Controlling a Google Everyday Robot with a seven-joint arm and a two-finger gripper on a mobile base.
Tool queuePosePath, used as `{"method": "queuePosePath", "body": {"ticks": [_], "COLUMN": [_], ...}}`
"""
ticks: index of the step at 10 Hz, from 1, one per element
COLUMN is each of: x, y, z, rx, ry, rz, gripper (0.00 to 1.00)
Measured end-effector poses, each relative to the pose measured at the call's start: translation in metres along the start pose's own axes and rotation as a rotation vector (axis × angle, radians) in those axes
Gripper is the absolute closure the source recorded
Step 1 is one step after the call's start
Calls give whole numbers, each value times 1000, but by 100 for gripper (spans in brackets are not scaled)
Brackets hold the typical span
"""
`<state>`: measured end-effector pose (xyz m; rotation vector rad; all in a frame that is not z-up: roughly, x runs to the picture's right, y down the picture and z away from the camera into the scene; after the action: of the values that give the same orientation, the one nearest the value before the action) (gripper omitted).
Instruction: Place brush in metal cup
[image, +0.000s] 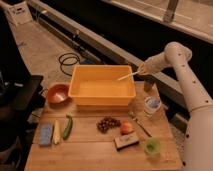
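Note:
The brush (128, 75) shows as a slim white handle sticking out to the left over the back right corner of the yellow bin (80, 85). Its dark head is hidden. My gripper (141, 70) is at the brush's right end, shut on it and holding it in the air, tilted down to the left. The metal cup (148, 85), a small dark cylinder, stands on the table just below and right of the gripper, beside the bin's right wall.
A white cup (153, 105) stands in front of the metal cup. On the wooden table (95, 150) lie a thin utensil (140, 125), a peach (127, 128), grapes (107, 123), a dark block (126, 141), a green cup (152, 146), a red bowl (57, 93), a sponge (46, 134), corn and a pepper.

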<state>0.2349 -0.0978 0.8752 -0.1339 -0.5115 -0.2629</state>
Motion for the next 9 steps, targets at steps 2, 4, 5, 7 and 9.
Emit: {"method": "queuePosePath", "body": {"ticks": [2, 4, 5, 7, 9], "x": [10, 18, 24, 30, 37], "y": [8, 12, 13, 15, 18], "z": [7, 9, 11, 16, 24], "rx": [8, 25, 29, 31, 26], "ry": [10, 36, 43, 43, 36], "rz": [12, 3, 3, 5, 12], "gripper": [100, 100, 100, 100, 100]}}
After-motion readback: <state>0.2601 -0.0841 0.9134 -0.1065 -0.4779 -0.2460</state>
